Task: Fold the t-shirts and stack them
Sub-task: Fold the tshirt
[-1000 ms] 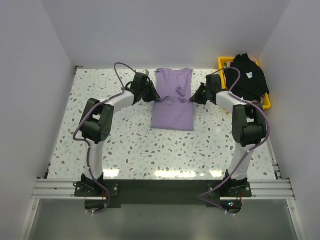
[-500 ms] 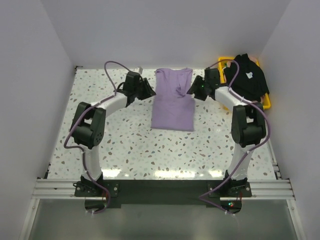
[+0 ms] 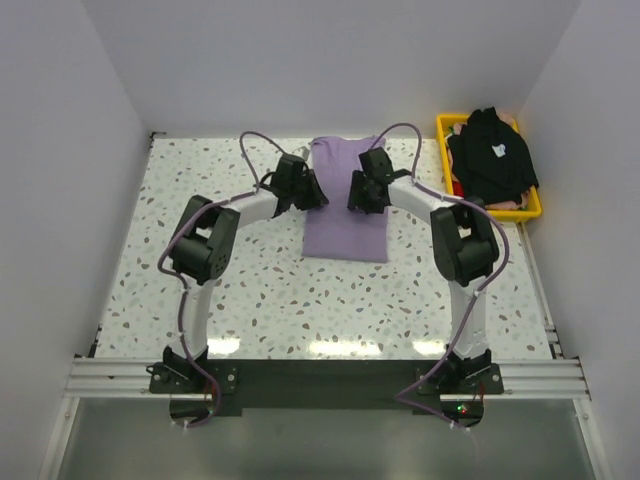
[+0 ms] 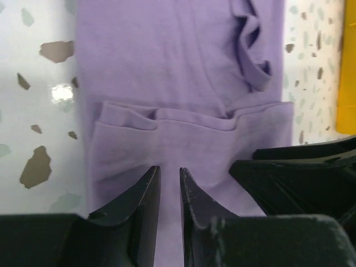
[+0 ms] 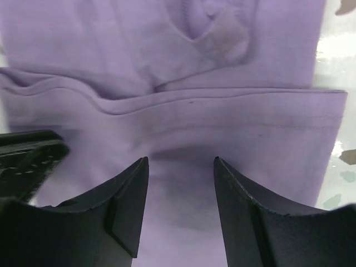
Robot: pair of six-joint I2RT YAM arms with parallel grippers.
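Note:
The lavender-purple t-shirt (image 3: 345, 232) lies folded on the speckled table (image 3: 250, 280), its lower half doubled up over the upper part, the fold edge (image 5: 222, 97) running across. Both grippers hover over it, side by side. My left gripper (image 4: 169, 168) (image 3: 312, 192) has only a narrow gap between its fingers, and no cloth is pinched there. My right gripper (image 5: 181, 159) (image 3: 360, 192) stands wide open just above the cloth. The black t-shirt (image 3: 490, 158) with a small white mark is heaped on the yellow basket at the back right.
The yellow plastic basket (image 3: 531, 211) stands against the right wall, and its edge (image 4: 347, 67) shows in the left wrist view. White walls close in the table on three sides. The arms' bases sit on the rail (image 3: 320, 375) at the near edge.
The right gripper has swung inward a little from the shirt's right side. The right gripper has opened wide. The left gripper's gap has narrowed a little. The shirt has not moved.

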